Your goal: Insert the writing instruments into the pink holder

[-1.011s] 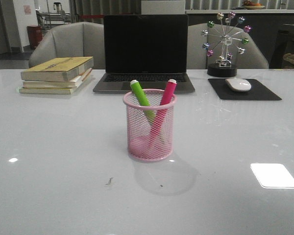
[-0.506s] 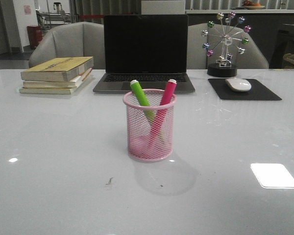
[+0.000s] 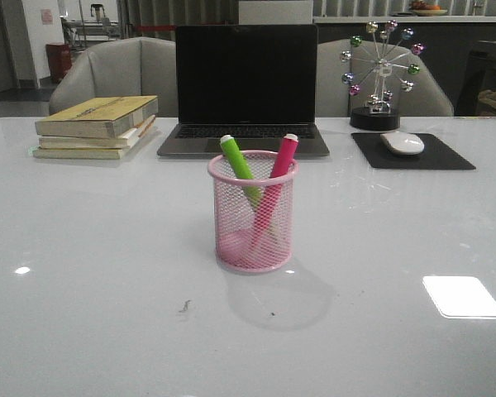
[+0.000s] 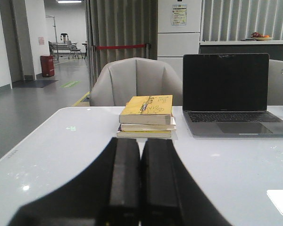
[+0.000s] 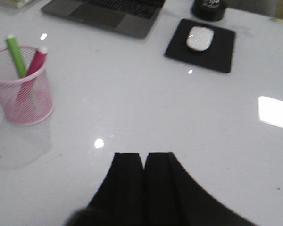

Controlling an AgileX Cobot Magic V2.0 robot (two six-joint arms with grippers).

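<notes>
Pink mesh holder (image 3: 253,212) stands mid-table, well back from the front edge, with the green marker (image 3: 236,159) and magenta marker (image 3: 282,159) leaning inside. Left gripper (image 4: 140,175) and right gripper (image 5: 145,173) are both closed, holding nothing.

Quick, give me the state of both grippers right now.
Left gripper: jaws shut, holding nothing.
Right gripper: jaws shut, holding nothing.
</notes>
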